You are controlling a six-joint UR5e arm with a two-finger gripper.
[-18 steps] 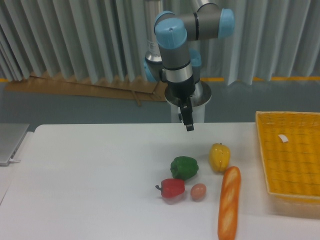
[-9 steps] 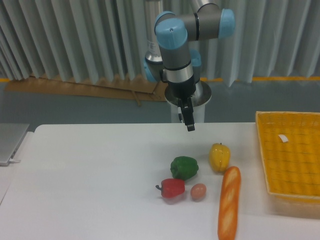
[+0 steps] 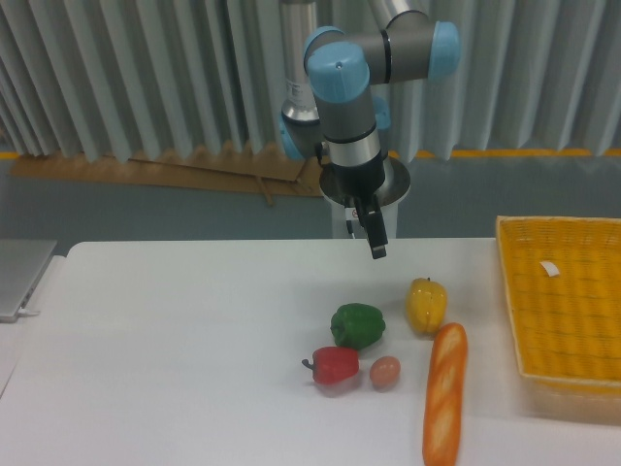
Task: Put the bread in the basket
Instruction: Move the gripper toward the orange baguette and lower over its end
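The basket point(image 3: 563, 311) runs off the right edge of the picture, so its right rim and far corner cannot be seen, and the small white tag point(image 3: 550, 269) inside it is too small to read. The bread point(image 3: 444, 393) reaches the bottom edge, where its near tip is cut off or nearly so. The gripper point(image 3: 376, 245) is seen edge-on as one dark narrow shape, and whether its jaws stand apart or together cannot be told. At the left edge a grey flat object point(image 3: 21, 277) is cut off, and what it is stays unclear.
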